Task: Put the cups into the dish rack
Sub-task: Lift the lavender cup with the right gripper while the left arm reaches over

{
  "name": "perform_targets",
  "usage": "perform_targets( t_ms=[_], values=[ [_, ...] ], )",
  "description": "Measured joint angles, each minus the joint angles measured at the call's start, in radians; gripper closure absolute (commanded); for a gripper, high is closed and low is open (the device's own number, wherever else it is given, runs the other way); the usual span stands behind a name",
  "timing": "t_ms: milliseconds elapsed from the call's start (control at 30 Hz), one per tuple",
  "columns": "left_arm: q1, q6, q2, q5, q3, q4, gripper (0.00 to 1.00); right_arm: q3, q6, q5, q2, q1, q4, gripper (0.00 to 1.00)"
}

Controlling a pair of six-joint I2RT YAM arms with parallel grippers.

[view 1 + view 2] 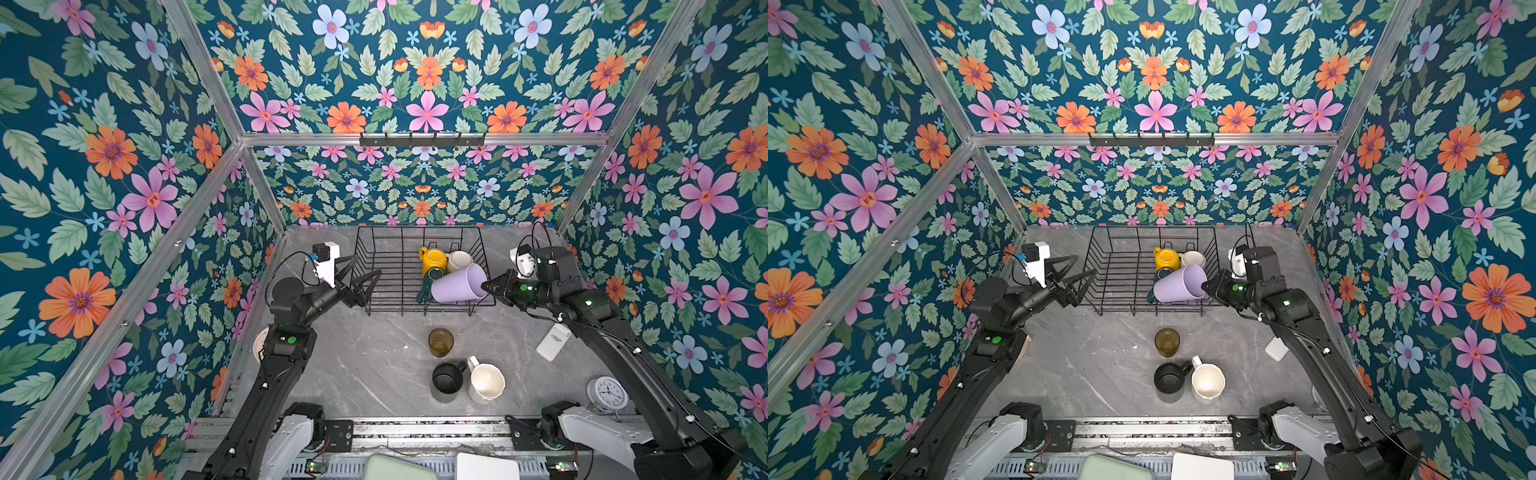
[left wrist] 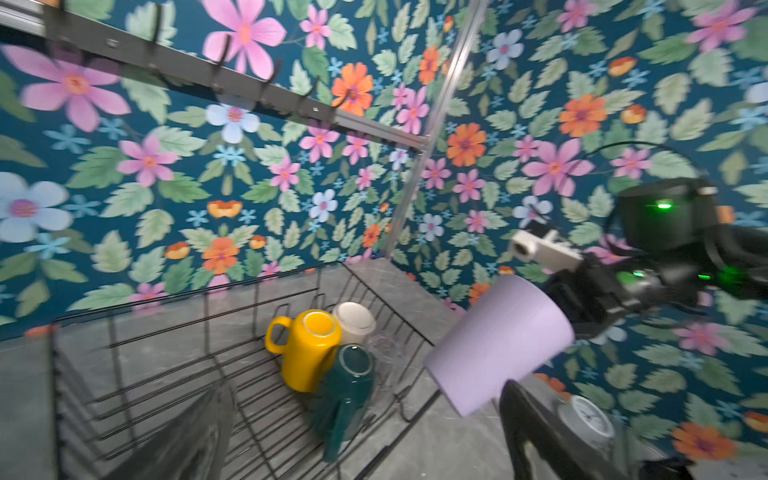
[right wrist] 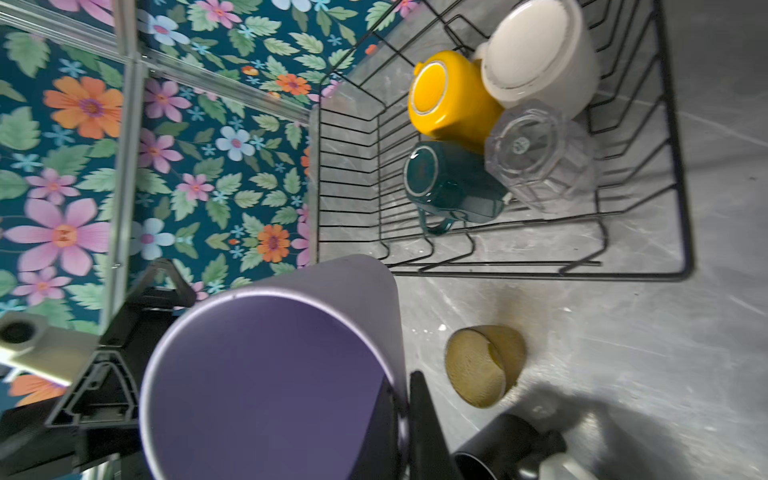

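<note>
While right gripper (image 1: 485, 286) clamps lilac tumbler (image 1: 457, 284) rim over dish rack (image 1: 395, 227), left gripper (image 1: 368, 267) gapes empty (beside rack).

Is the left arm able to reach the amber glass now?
Probably yes. The left gripper hangs open and empty beside the dish rack, and only the rack's near left corner lies between it and the amber glass.

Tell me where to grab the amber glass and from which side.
Probably pinch its rim from above, one finger inside. The amber glass stands upright, mouth open, with no handle; the black mug stands close on its near side, so take the far wall.
</note>
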Motion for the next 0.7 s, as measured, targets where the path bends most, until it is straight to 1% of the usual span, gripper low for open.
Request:
perform_targets(
  t_ms=[100, 200, 333, 433, 533, 700],
  values=[
    [0.0, -0.133, 0.053, 0.12, -0.024, 0.183, 0.01, -0.006, 0.056, -0.105, 0.024, -0.017, 0.099, 1.0],
    [0.0, -0.29, 0.103, 0.212, -0.045, 0.401, 0.01, -0.011, 0.114, -0.208, 0.053, -0.017, 0.226, 1.0],
    [0.0, -0.498, 0.18, 0.291, -0.053, 0.691, 0.01, -0.019, 0.196, -0.314, 0.097, -0.017, 0.377, 1.0],
    [0.0, -0.626, 0.234, 0.323, -0.056, 0.868, 0.01, -0.013, 0.23, -0.357, 0.119, -0.001, 0.449, 1.0],
    [0.0, -0.726, 0.277, 0.343, -0.056, 0.994, 0.02, 0.005, 0.248, -0.386, 0.138, 0.031, 0.502, 1.0],
    [0.0, -0.795, 0.286, 0.364, -0.052, 1.075, 0.02, 0.028, 0.269, -0.413, 0.158, 0.085, 0.556, 1.0]
  ],
)
